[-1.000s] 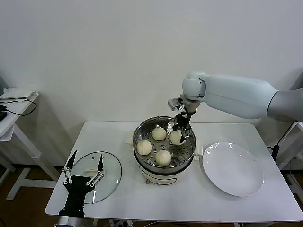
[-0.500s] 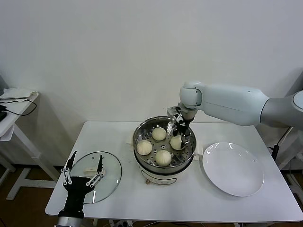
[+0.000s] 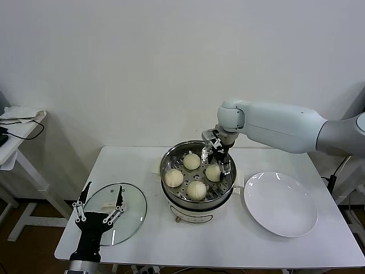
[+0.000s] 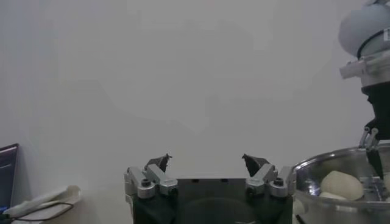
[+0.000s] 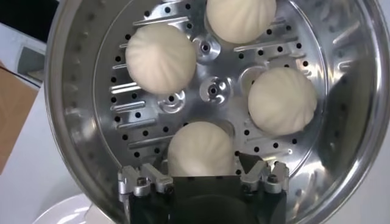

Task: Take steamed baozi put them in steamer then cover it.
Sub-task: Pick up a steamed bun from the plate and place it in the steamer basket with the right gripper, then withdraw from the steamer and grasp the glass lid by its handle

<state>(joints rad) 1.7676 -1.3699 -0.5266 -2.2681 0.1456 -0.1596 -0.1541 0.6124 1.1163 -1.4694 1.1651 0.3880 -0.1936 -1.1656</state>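
Since a second ago, the right gripper (image 3: pixel 218 160) has been lowering into the shiny round stainless-steel steamer (image 3: pixel 169 158) and releasing the fourth bun; its jaws are now standing spread around that bun at the pot's 3 o'clock. Nearest the robot, the left gripper (image 3: pixel 99 208) is hovering released over the clear round glass cover with white handle (image 3: pixel 134 211), which is lying on the white desk (image 3: pixel 228 240) at 9 o'clock from the steamer. Four cream-white domed steamed baozi (image 3: pixel 197 190) are sitting on the perforated tray. A flat white plate (image 3: pixel 280 204) is lying at 3 o'clock.
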